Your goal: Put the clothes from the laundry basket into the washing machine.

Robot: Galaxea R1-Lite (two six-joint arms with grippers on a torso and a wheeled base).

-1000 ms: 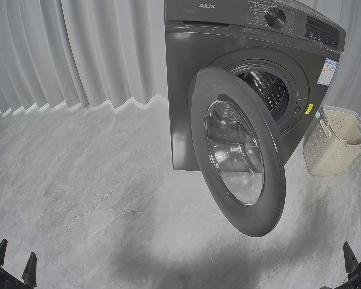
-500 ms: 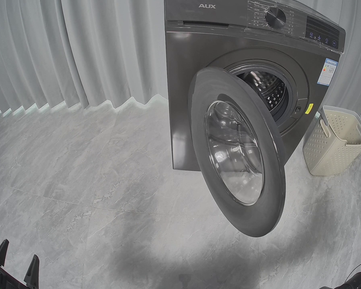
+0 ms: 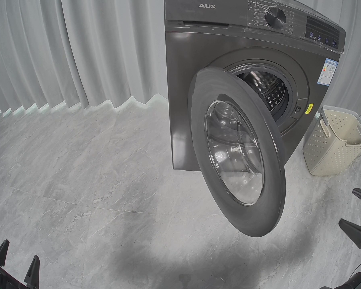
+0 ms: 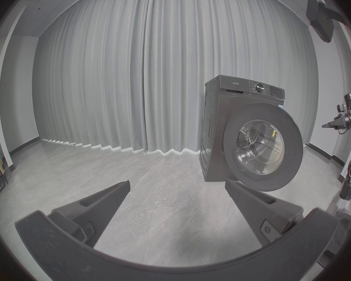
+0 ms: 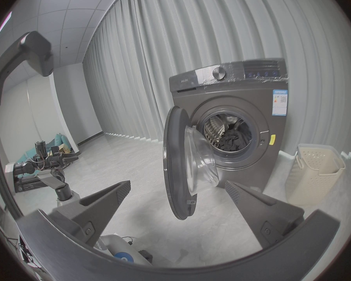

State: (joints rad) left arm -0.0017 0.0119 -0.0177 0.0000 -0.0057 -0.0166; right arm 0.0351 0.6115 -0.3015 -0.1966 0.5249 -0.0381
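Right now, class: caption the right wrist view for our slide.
Open right tool faces a grey front-loading washing machine, round door open, dark clothes inside, cream perforated laundry basket beside it.

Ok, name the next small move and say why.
Probably swing the right gripper, open and empty, toward the door to push it shut: dark clothes already lie in the drum, and the laundry basket looks empty.
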